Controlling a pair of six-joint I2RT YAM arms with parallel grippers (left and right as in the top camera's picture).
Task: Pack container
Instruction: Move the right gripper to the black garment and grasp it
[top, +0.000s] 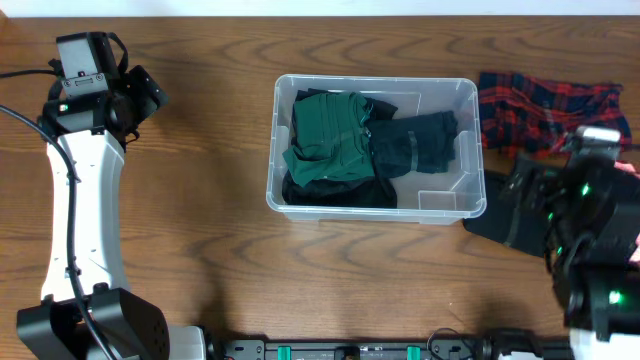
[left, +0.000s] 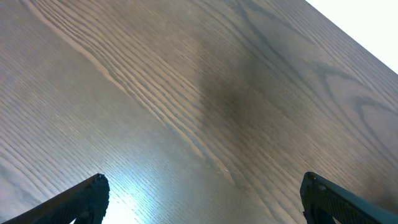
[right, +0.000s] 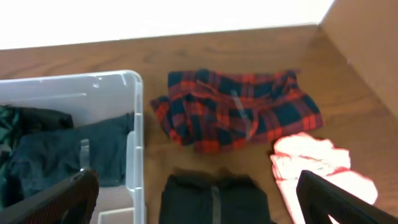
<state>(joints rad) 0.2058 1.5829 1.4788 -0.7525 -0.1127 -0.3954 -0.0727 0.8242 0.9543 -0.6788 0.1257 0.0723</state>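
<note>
Both sets of jaws stand wide open and hold nothing. The left gripper (left: 202, 194) hangs over bare wood, and the right gripper (right: 196, 186) hangs over loose clothes.

The container (top: 470, 150) sits at mid-table, nearer the far edge. It is partly filled: a green garment (top: 325, 125) lies at its left end, a dark blue one (top: 415, 140) lies beside it, and something black (top: 340, 190) lies beneath them. A patch of bare floor shows at the near right corner.

The step in hand looks like fetching the next piece. Three pieces lie outside, all on the right:
- a black garment (right: 211, 196) just beside the container's right wall, directly under the right wrist
- a red-and-navy plaid piece (right: 236, 112) beyond it
- a pale pink one (right: 311, 162) farther right

The black garment seems the natural pick. The right gripper would come down, pinch a fold near its middle, lift it above the rim and carry it left to the open corner.

Two things could get in the way. The container wall stands close to the garment, and a trailing hem could snag on the rim. The pink piece lies close by and could be dragged along.

The left arm is well apart at the far left of the table (top: 200, 150), out of the way.
</note>
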